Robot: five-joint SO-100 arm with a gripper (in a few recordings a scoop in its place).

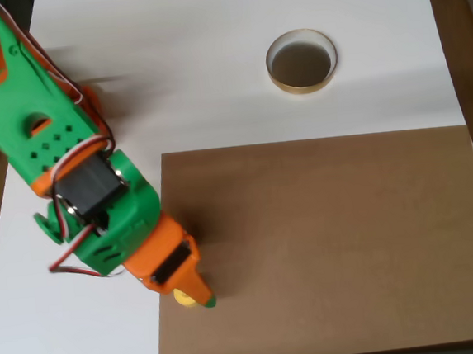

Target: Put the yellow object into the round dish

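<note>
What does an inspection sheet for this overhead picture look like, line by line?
Surface: white table with a brown sheet on its lower right part.
Job's things: yellow object at the brown sheet's left edge, mostly hidden under the gripper; round dish on the white area, apart from it, empty.
Clutter: nothing seen.
Grippers: gripper right over the yellow object; whether open or shut cannot be told.
Cables: red, white and black wires looping along the green and orange arm.
Surroundings: wooden floor on the right.
</note>
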